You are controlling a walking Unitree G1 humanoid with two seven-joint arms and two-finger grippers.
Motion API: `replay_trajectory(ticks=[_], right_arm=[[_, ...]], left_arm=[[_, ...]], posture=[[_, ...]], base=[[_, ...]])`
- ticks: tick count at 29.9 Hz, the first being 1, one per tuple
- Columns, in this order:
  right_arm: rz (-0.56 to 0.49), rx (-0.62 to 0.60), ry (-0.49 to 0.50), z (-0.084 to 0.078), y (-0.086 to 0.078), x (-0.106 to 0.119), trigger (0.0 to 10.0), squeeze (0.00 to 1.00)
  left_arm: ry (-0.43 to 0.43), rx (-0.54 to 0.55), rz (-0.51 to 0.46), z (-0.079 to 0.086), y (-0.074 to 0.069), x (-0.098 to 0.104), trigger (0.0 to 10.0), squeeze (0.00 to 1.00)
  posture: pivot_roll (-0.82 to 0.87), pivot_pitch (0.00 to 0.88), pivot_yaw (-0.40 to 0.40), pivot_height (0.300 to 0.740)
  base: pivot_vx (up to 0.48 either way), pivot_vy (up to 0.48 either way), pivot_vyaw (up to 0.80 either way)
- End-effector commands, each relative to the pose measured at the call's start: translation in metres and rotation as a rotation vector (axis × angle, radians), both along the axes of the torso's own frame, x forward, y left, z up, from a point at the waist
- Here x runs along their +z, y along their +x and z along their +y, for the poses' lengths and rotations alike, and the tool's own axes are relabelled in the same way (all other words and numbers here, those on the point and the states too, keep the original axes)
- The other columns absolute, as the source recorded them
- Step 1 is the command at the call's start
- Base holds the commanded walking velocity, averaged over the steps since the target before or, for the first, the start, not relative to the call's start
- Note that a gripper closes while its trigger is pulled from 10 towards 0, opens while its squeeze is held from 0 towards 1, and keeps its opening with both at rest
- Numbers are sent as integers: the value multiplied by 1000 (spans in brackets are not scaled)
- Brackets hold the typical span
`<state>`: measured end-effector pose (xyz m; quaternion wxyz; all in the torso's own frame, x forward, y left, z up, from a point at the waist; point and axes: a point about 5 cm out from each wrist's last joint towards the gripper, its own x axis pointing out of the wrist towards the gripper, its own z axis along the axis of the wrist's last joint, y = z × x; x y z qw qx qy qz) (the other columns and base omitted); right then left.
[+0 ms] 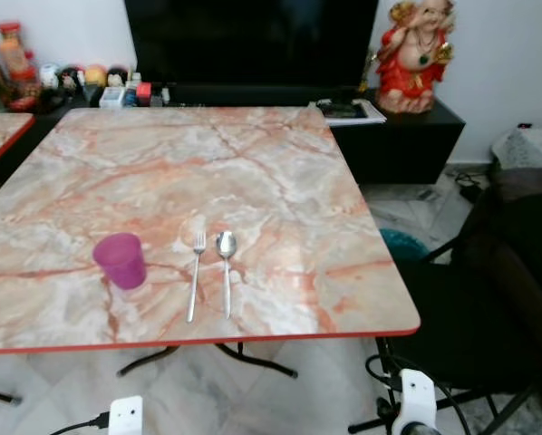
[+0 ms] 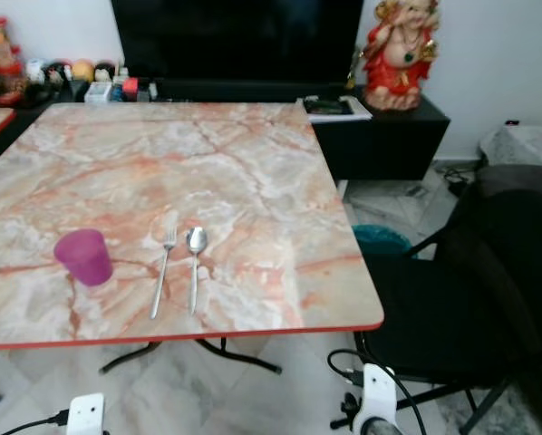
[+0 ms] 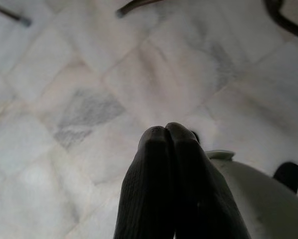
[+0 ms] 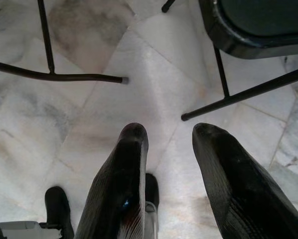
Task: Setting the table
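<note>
Right hand point(image 4: 171, 144) open, left hand point(image 3: 166, 137) closed empty, both hanging in front of table.

Pink-and-cream marble veining runs across the bench point(image 1: 253, 163) with its thin red edge, a magenta cup point(image 1: 120, 260) glows beside a silver fork point(image 1: 196, 276) and spoon point(image 1: 227, 270), a red-and-gold figurine point(image 1: 416, 56) gleams behind, pale grey-veined floor point(image 3: 89, 74) below.
</note>
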<state>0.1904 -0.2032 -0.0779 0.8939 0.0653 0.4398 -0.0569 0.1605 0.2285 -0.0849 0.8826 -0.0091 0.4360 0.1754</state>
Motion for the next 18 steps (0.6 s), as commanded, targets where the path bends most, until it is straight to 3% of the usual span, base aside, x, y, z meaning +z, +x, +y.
replay_trajectory(ticks=[1,2,3,4,6,7,10,12,13,17,18], right_arm=[[4,4,-7,-2,0,0,10000,0],[5,4,-6,-2,0,0,10000,0],[5,4,-6,-2,0,0,10000,0],[8,6,-5,-1,0,0,10000,0],[9,8,-4,-1,-1,0,10000,0],[9,8,-4,-1,-1,0,10000,0],[12,10,-3,-1,-1,0,10000,0],[13,13,-2,-1,0,0,10000,0],[13,13,-2,-1,0,0,10000,0],[14,18,-1,0,0,0,10000,0],[14,18,-1,0,0,0,10000,0]], left_arm=[[24,53,-12,9,-4,1,10000,0],[62,101,-27,20,-7,4,10000,0],[62,101,-27,20,-7,4,10000,0],[170,197,-74,46,-11,13,10000,0],[275,261,-116,64,-12,23,10000,0],[275,261,-116,64,-12,23,10000,0],[442,365,-216,93,-9,47,10000,0],[532,408,-259,107,-7,60,10000,0],[532,408,-259,107,-7,60,10000,0],[718,515,-386,130,2,94,10000,0],[718,515,-386,130,2,94,10000,0]], posture=[[11,23,-39,740],[22,27,-40,740],[22,27,-40,740],[26,27,-40,740],[28,27,-40,740],[28,27,-40,740],[37,26,-40,740],[38,25,-40,740],[38,25,-40,740],[42,23,-41,740],[42,23,-41,740]], base=[[0,0,0],[0,0,0],[0,0,0],[0,0,0],[0,0,0],[0,0,0],[0,0,0],[0,0,0],[0,0,0],[0,0,0],[0,0,0]])
